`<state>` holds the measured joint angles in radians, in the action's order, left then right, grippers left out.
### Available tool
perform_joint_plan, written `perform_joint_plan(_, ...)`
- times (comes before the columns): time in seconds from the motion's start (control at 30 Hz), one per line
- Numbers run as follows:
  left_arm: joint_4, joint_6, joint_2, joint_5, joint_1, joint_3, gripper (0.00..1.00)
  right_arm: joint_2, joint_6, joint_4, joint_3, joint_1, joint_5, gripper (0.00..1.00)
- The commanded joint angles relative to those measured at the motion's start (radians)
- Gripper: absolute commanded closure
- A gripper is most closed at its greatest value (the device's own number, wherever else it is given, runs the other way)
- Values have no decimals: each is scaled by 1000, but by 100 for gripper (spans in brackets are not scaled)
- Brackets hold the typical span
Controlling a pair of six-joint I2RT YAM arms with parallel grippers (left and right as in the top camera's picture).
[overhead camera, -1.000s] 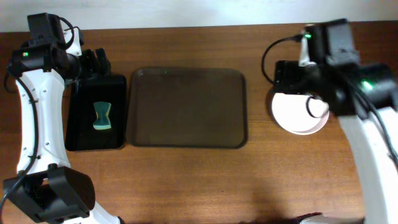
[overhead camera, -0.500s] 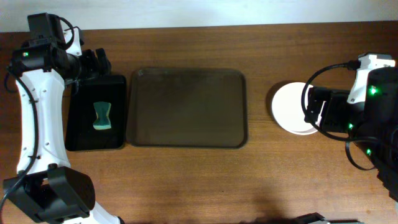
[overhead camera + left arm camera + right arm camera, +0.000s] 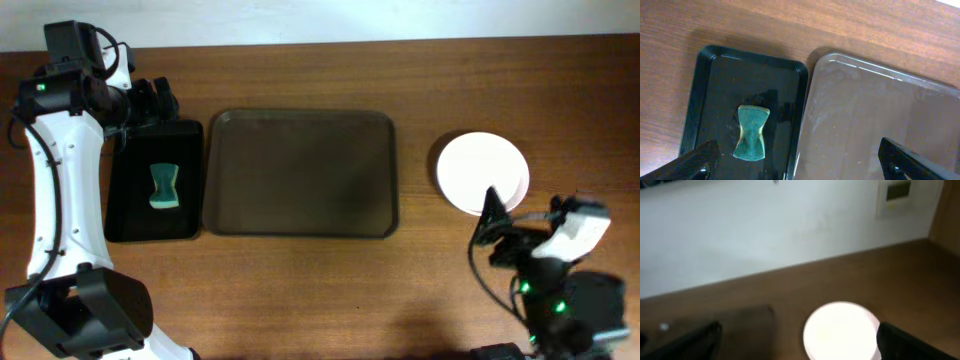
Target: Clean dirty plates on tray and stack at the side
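Note:
The plates (image 3: 482, 173) sit as one white stack on the table, right of the tray; no streaks show on the top one. The stack also shows in the right wrist view (image 3: 840, 329), blurred. The large dark brown tray (image 3: 300, 172) holds nothing. My right gripper (image 3: 495, 230) is open and empty, high above the table, just in front of the stack. In its own view the fingers (image 3: 800, 347) stand wide apart. My left gripper (image 3: 155, 100) is open and empty at the far edge of the black tray; its fingers (image 3: 800, 165) are spread wide.
A smaller glossy black tray (image 3: 130, 200) lies left of the brown tray and holds a green sponge (image 3: 165, 187). Both show in the left wrist view, the black tray (image 3: 710, 90) and the sponge (image 3: 752, 132), beside the brown tray (image 3: 880, 110).
My right arm has pulled back from over the plates toward the table's front edge, leaving the stack mostly uncovered. The left arm has not moved.

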<state>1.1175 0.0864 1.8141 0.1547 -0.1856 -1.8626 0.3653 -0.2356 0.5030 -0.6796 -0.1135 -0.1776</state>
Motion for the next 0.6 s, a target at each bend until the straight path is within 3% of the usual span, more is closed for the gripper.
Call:
perform_joint_plan(0.0, 2, -5, 3, 10, -3, 0, 1, -150, -4, -185, 220, 5, 9, 2)
perform_joint_plan(0.1, 1, -5, 3, 10, -2, 0, 1, -273, -4, -322, 391, 3, 25, 2)
perform_joint_plan(0.2, 1, -5, 3, 10, -3, 0, 1, -359, -4, -325, 463, 3, 39, 2)
perform_joint_plan(0.57, 1, -5, 3, 10, -2, 0, 1, -362, 39, -480, 633, 3, 73, 2)
